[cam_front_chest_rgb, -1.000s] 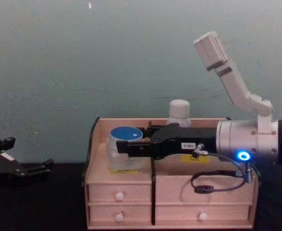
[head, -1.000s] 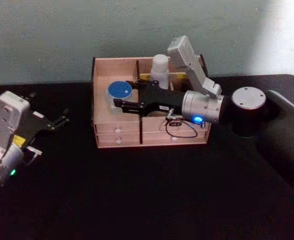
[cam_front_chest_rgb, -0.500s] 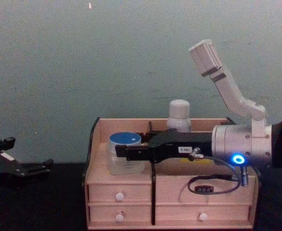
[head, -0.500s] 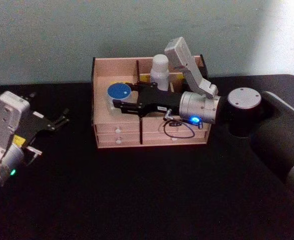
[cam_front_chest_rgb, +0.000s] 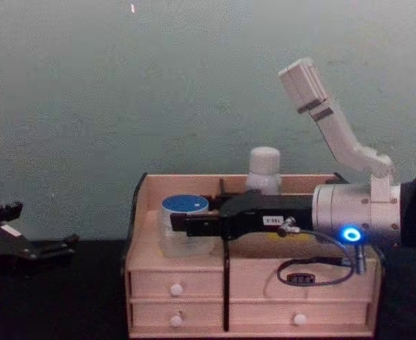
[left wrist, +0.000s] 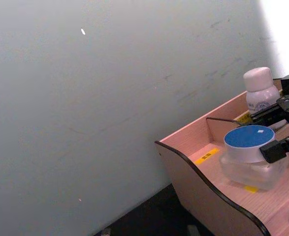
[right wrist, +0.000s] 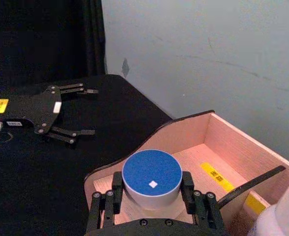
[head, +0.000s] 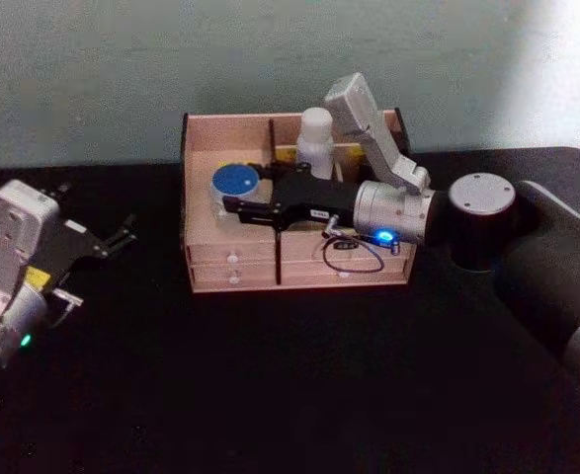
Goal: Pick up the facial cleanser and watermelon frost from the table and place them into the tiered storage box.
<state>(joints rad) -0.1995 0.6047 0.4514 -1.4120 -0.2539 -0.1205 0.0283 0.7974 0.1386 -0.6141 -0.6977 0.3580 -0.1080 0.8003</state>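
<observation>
The facial cleanser, a clear jar with a blue lid, stands in the left compartment of the tiered storage box. My right gripper reaches in from the right and is shut on it, one finger on each side of the jar. From the chest view the jar rests on the box's upper shelf. The watermelon frost, a white bottle, stands upright in the rear right compartment behind the right arm. My left gripper is parked open at the table's left.
The box has a dark centre divider and two rows of white-knobbed drawers facing me. A black cable hangs from the right wrist in front of the drawers. A pale wall stands close behind the box.
The right gripper has come down a little with the jar, setting it lower in the left compartment. The left arm has not moved.
</observation>
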